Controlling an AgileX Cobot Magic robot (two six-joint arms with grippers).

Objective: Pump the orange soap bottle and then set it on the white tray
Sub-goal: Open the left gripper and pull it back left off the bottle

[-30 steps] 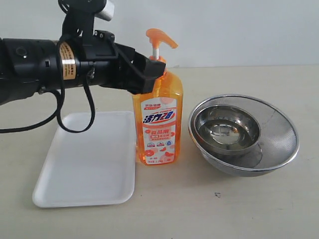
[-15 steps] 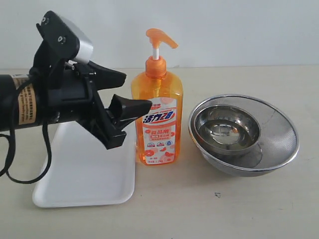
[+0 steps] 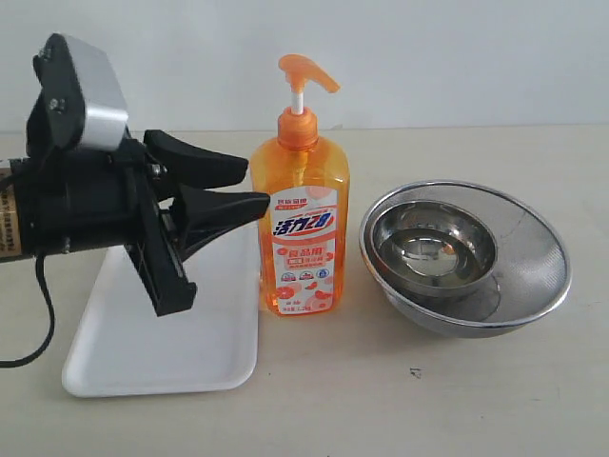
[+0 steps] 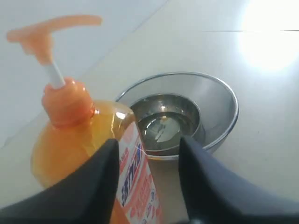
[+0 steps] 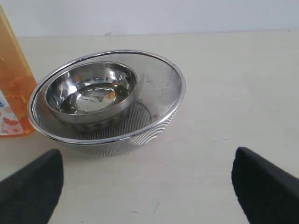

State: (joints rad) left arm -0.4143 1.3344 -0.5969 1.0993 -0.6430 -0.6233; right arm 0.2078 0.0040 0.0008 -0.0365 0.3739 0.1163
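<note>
The orange soap bottle (image 3: 300,224) stands upright on the table, pump head raised, just right of the white tray (image 3: 143,352). My left gripper (image 3: 255,181) hovers above the tray's far right part, its black fingers pointing at the bottle's left side at shoulder height. Its jaws stand apart and hold nothing. In the left wrist view the bottle (image 4: 70,140) fills the space beside and between the left gripper's (image 4: 148,142) fingers. My right gripper (image 5: 147,158) is wide open over bare table, with the bottle's edge (image 5: 11,84) off to one side.
Nested steel bowls (image 3: 528,257), a small one inside a mesh one, sit close to the right of the bottle. The same bowls (image 5: 159,93) lie ahead of the right gripper and also lie behind the bottle (image 4: 224,102) in the left wrist view. A pale wall bounds the table's far side.
My left gripper has come off the bottle's neck, swung back to the left and lower, turned, and its jaws have narrowed. The bottle and tray have not moved.
</note>
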